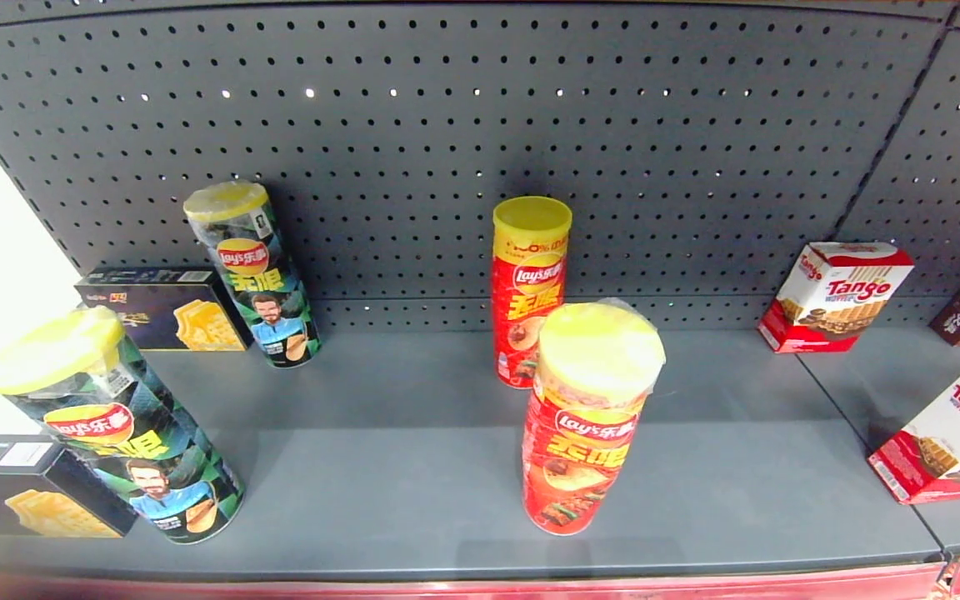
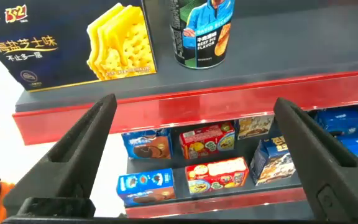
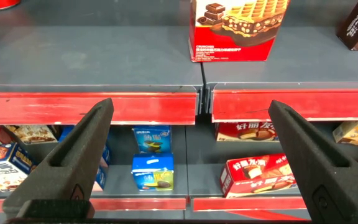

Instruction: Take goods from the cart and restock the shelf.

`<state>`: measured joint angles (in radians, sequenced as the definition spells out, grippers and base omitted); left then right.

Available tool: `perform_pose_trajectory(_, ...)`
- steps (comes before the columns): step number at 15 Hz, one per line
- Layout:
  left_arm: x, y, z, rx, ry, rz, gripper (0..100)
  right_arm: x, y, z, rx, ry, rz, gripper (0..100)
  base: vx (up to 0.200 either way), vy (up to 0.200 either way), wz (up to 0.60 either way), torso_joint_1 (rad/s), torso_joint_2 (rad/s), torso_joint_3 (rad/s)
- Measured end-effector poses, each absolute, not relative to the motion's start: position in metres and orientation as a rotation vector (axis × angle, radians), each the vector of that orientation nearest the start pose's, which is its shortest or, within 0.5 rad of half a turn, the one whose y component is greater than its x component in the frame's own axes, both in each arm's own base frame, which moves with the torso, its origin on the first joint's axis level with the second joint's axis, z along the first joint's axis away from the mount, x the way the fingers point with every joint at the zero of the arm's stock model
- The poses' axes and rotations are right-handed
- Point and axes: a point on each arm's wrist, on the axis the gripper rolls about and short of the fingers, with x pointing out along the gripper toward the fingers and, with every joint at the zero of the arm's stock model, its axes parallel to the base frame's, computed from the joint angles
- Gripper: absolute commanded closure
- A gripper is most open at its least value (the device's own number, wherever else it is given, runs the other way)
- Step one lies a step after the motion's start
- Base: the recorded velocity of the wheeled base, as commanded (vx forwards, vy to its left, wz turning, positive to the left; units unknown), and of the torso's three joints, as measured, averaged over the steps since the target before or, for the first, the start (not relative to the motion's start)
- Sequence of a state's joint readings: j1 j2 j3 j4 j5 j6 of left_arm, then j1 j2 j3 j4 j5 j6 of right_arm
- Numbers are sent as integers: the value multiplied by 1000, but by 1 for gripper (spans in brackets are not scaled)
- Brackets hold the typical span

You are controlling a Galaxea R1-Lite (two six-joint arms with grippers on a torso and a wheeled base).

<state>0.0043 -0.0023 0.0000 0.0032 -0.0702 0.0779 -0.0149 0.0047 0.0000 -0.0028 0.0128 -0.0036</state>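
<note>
Your grey shelf (image 1: 413, 433) stands before a perforated back panel (image 1: 447, 125) and holds four upright crisp cans with yellow lids. Red pair: the rear red can (image 1: 528, 292) stands at mid-shelf near the back panel; the front red can (image 1: 588, 417) is just ahead of it and slightly right, with clear film over its lid. Green-and-black pair: the rear green can (image 1: 255, 275) is at the left back, and the front green can (image 1: 122, 433) is at the left front, close to the red edge strip (image 1: 447, 587). One black cracker box (image 1: 163, 308) sits just beside the rear green can, and a second cracker box (image 1: 22, 492) sits at the front left corner. To the right, a red-and-white wafer box (image 1: 834, 296) stands near the section seam (image 1: 863, 442), with a second wafer box (image 1: 947, 437) on the neighbouring section. Bare grey deck shows between the green cans and the red cans, from the red cans to the seam, and ahead of the front red can up to the edge strip. Your left pincer (image 2: 194, 104) is spread wide and holds nothing; it faces the edge strip below the front-left cracker box. Your right pincer (image 3: 191, 107) is likewise wide and holds nothing; it faces the seam, and the lower-shelf biscuit boxes (image 3: 154, 174) show beyond it.
</note>
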Motion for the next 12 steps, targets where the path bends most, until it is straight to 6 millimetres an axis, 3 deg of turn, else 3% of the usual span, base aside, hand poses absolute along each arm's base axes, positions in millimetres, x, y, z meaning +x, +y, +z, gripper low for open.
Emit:
perform_pose_trajectory(7, -23, -2, 75, 76, -2, -65, 0, -23, 1, 78, -51, -9, -7, 0, 0, 0, 0, 0, 0, 0)
perform_pose_trajectory(9, -23, -2, 75, 73, -1, -68, 0, -27, 1, 103, -62, -59, -7, 0, 0, 0, 0, 0, 0, 0)
perform_pose_trajectory(12, -23, -2, 75, 75, -1, -68, 0, -21, 2, 158, -77, -51, 91, 0, 0, 0, 0, 0, 0, 0)
